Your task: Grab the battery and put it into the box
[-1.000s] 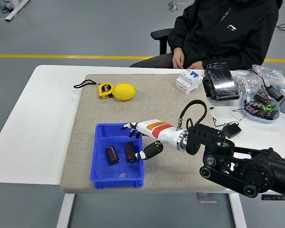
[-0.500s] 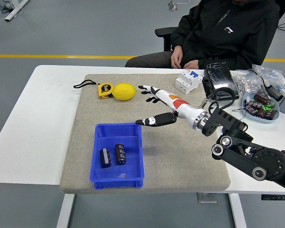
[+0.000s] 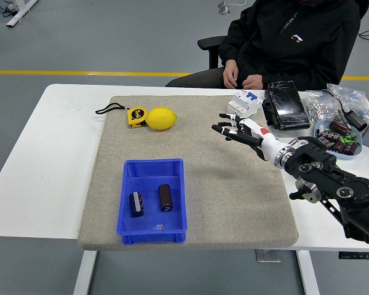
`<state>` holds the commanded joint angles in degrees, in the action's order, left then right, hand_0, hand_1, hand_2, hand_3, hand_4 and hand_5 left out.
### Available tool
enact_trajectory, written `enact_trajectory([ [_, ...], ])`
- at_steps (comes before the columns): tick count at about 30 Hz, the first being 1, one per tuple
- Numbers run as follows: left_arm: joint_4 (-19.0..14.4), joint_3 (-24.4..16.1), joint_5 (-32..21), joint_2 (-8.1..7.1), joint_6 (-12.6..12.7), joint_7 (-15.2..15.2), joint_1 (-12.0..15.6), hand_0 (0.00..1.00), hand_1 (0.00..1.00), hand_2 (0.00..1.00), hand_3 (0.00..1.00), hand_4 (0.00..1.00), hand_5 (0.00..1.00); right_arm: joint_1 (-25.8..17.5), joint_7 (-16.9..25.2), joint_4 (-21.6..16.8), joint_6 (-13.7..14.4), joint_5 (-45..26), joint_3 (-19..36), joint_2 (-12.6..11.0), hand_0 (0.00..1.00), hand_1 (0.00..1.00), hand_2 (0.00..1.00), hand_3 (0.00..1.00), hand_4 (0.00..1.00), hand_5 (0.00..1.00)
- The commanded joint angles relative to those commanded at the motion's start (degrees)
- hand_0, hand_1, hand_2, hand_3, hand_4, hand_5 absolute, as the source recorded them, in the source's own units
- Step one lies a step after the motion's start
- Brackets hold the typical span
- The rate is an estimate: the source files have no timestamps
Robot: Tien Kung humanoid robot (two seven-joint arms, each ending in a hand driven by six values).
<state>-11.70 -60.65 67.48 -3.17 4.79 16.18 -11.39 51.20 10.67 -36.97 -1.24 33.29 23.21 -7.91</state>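
Two dark cylindrical batteries (image 3: 165,196) (image 3: 136,204) lie inside the blue box (image 3: 152,231), which sits on the grey mat near its front left. My right hand (image 3: 234,130) hovers over the mat's back right, far from the box, fingers spread and holding nothing. More batteries fill a clear bowl (image 3: 338,137) at the table's right edge. The left arm does not show.
A lemon (image 3: 162,118) and a yellow tape measure (image 3: 136,116) rest at the mat's back left. A white breaker (image 3: 244,102) and a black device (image 3: 285,107) stand near the far edge, with a black adapter (image 3: 304,145). A seated person has hands resting (image 3: 241,78) beyond the table.
My right hand has pulled away from the box, back and to the right across the mat. One battery it left in the box has rolled and settled.
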Motion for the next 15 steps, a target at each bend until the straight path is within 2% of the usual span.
enact_trajectory([
  [1, 0.0, 0.14, -0.17, 0.02, 0.01, -0.02, -0.02, 0.723, 0.703, 0.662, 0.585, 0.632, 0.539, 0.25, 0.18, 0.99, -0.24, -2.23, -0.66, 0.3, 0.889, 0.858, 0.883, 0.931, 0.998, 0.811],
  [2, -0.01, 0.29, -0.31, 0.05, -0.01, -0.05, -0.05, 0.723, 0.7, 0.662, 0.585, 0.632, 0.539, 0.57, 0.33, 2.01, -0.48, -4.84, -1.48, 0.64, 0.888, 0.865, 0.882, 0.929, 0.998, 0.859],
  [6, -0.02, 0.6, -0.63, 0.14, 0.01, -0.09, -0.17, 0.723, 0.7, 0.662, 0.585, 0.632, 0.539, 1.31, 0.79, 4.88, -0.99, -14.52, -3.34, 1.77, 0.888, 0.865, 0.882, 0.929, 0.998, 0.859],
  [10, -0.03, 0.88, -1.0, 0.12, 0.02, -0.15, -0.23, 0.723, 0.702, 0.663, 0.585, 0.632, 0.54, 2.19, 1.75, 7.09, 0.05, -23.57, -5.31, 2.36, 0.884, 0.862, 0.873, 0.917, 0.998, 0.865],
  [15, -0.04, 1.01, -1.21, 0.11, 0.05, -0.14, -0.26, 0.722, 0.702, 0.664, 0.585, 0.631, 0.539, 2.68, 0.38, 11.22, 0.79, -20.6, -7.98, 3.09, 0.888, 0.864, 0.875, 0.916, 0.998, 0.862],
])
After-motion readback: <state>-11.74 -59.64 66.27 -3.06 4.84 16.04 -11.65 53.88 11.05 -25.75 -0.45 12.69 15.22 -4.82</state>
